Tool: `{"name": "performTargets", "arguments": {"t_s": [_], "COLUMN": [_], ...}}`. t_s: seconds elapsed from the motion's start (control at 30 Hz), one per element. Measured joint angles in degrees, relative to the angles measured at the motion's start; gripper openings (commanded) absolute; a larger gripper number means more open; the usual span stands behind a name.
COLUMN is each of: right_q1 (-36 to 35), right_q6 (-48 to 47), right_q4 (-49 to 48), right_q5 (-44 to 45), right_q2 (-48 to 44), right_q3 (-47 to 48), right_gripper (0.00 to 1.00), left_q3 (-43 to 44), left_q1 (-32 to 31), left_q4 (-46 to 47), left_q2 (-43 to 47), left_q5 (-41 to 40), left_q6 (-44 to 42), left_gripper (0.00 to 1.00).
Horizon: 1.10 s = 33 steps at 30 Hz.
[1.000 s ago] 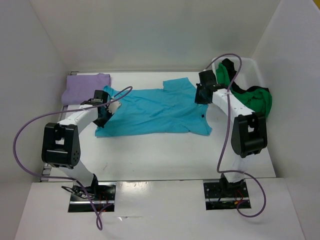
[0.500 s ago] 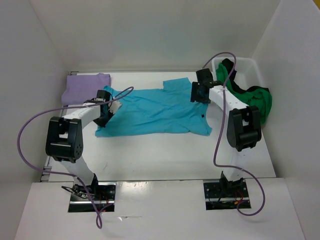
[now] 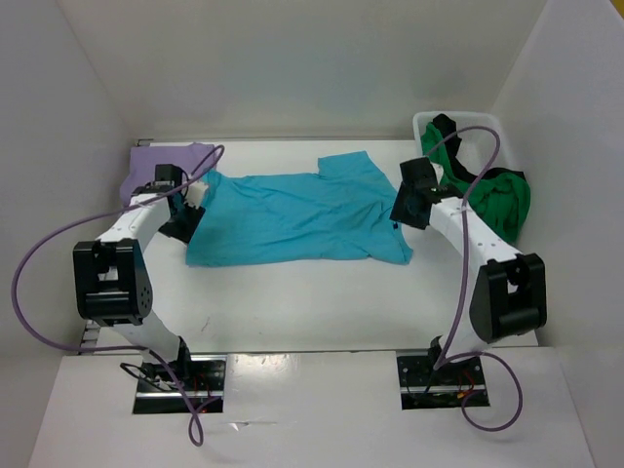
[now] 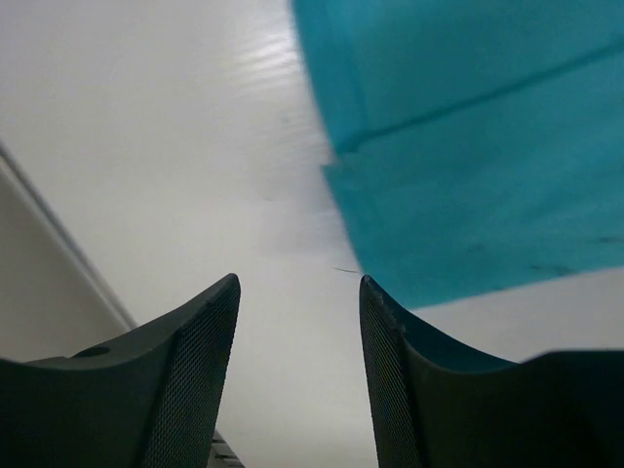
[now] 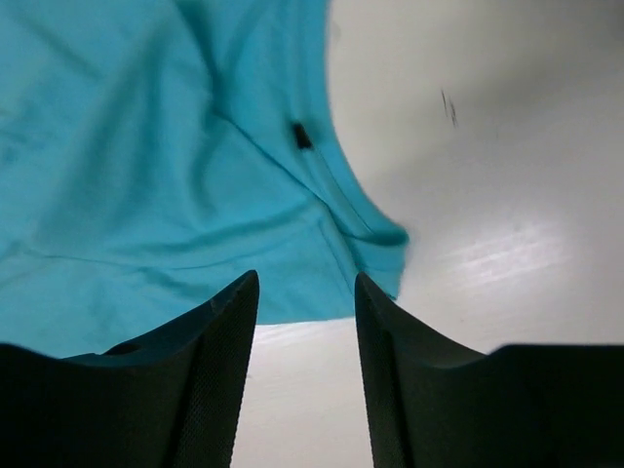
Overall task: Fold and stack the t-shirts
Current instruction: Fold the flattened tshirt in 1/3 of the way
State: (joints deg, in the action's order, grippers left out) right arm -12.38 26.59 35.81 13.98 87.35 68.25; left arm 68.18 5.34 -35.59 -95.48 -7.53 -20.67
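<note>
We have the soft turquoise cloth t-shirt (image 3: 297, 216) spread flat on the white desk (image 3: 312, 302), between our two claws. Our left claw (image 4: 297, 283) is half-parted and empty, with the shirt's edge just ahead to its right. Our right claw (image 5: 304, 278) is also parted and empty, with cloth ahead to its left. We judge that spreading is finished and folding comes next: each claw must lower onto its near edge, pinch, and carry it across evenly.

Looks down on the turquoise shirt (image 5: 146, 146) lying on the white table (image 5: 497, 214). Right gripper (image 5: 306, 285) fingers apart, nothing between. Small black bit (image 5: 303, 136) on the cloth, maybe a tag.
</note>
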Motion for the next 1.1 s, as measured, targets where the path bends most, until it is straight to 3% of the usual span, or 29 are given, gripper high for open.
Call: {"name": "performTargets", "arguments": {"t_s": [0.13, 0.23, 0.3, 0.43, 0.5, 0.53, 0.57, 0.6, 0.63, 0.7, 0.73, 0.93, 1.1], "right_q1": [2.4, 5.0, 5.7, 5.8, 6.0, 6.1, 6.4, 6.6, 6.9, 8.0, 8.5, 12.3, 13.5], "right_q6": [4.9, 7.1, 8.2, 9.2, 9.8, 9.9, 10.2, 10.3, 10.8, 11.9, 12.3, 13.9, 16.0], "right_q4": [0.1, 0.1, 0.3, -1.3, -3.4, -4.0, -4.9, -5.4, -6.1, -7.0, -7.1, -6.0, -3.0], "right_q5": [-1.4, -3.4, -4.0, -6.6, -8.7, -9.4, -10.3, -11.0, -12.0, -13.5, -14.1, -13.6, -12.1], "right_q2": [2.4, 5.9, 6.5, 7.0, 8.1, 8.7, 8.6, 8.5, 8.6, 8.4, 8.3, 4.9, -4.5], "right_q3": [-7.1, -10.9, -11.8, -12.0, -12.7, -13.0, -13.3, -13.6, -13.9, -14.5, -14.7, -16.6, -16.9], "right_gripper": [0.49, 0.56, 0.63, 0.63, 0.56, 0.48, 0.22, 0.1, 0.0, 0.0, 0.0, 0.0, 0.0], "left_q3": [-3.1, -5.0, -5.9, -6.7, -6.7, -6.7, -6.7, -6.6, -6.6, -6.0, -5.7, -4.8, -7.8], "left_q1": [-2.0, -2.2, -2.1, -2.1, -2.1, -2.1, -2.1, -2.1, -2.1, -2.1, -2.1, -2.0, -0.6], "left_q4": [-2.6, -3.9, -3.8, -3.5, -2.8, -2.4, -2.2, -2.1, -2.1, -2.6, -2.8, -3.6, -3.0], "left_q2": [0.7, 0.4, -0.2, -2.4, -3.7, -4.3, -5.0, -5.1, -5.2, -5.7, -6.1, -6.6, -2.9], "left_q5": [3.5, 5.1, 5.6, 6.3, 6.4, 6.4, 6.6, 6.7, 6.9, 7.9, 8.2, 8.6, 6.9], "left_q6": [0.7, 1.5, 1.7, 2.0, 2.5, 2.7, 2.9, 3.0, 3.1, 3.6, 3.8, 3.8, 1.6], "left_gripper": [0.6, 0.6, 0.6, 0.62, 0.62, 0.62, 0.6, 0.55, 0.37, 0.16, 0.0, 0.0, 0.0]}}
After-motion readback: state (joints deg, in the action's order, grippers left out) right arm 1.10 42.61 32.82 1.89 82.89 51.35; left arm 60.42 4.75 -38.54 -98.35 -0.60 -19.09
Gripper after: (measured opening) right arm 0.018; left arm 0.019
